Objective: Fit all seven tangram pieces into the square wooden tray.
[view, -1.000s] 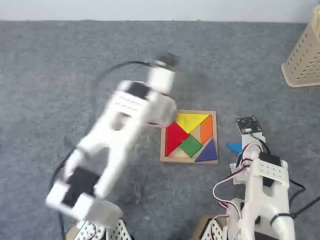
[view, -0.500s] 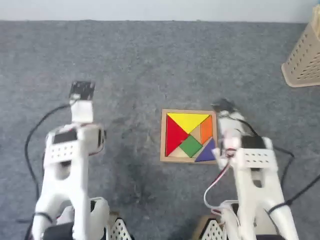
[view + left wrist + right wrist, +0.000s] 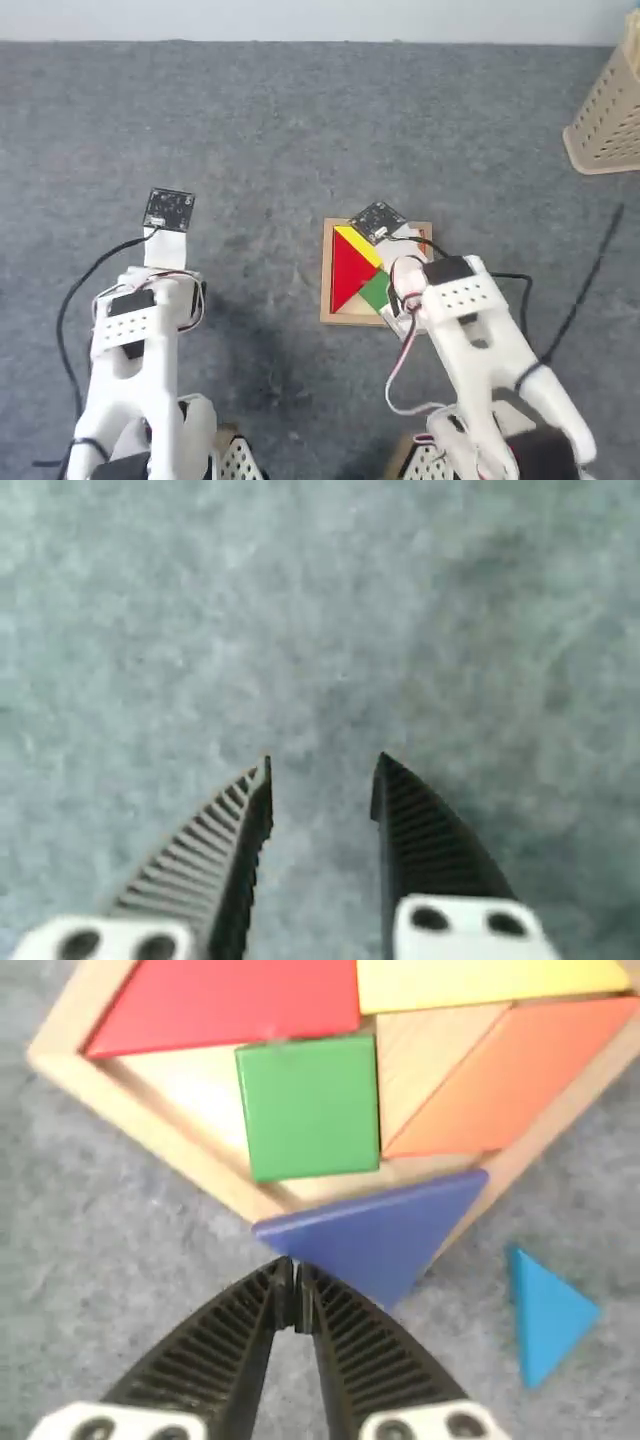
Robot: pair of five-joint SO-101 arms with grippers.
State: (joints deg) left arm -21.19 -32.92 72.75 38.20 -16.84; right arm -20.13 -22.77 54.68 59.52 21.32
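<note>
Right wrist view: right fingers [image 3: 232, 1340] pressed together just beside the purple triangle [image 3: 380, 1235]; left fingers [image 3: 425, 835] spread.

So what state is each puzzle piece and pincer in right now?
Left pincer: open, empty, over grey carpet.
Right pincer: shut, empty.
Square wooden tray: partly filled, gaps bare.
Red triangle: in tray.
Yellow triangle: in tray.
Orange parallelogram: in tray.
Green square: in tray.
Purple triangle: lying across tray rim.
Light blue triangle: outside tray, on carpet.

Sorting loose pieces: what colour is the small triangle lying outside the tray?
The triangle is light blue; right wrist view.
</note>
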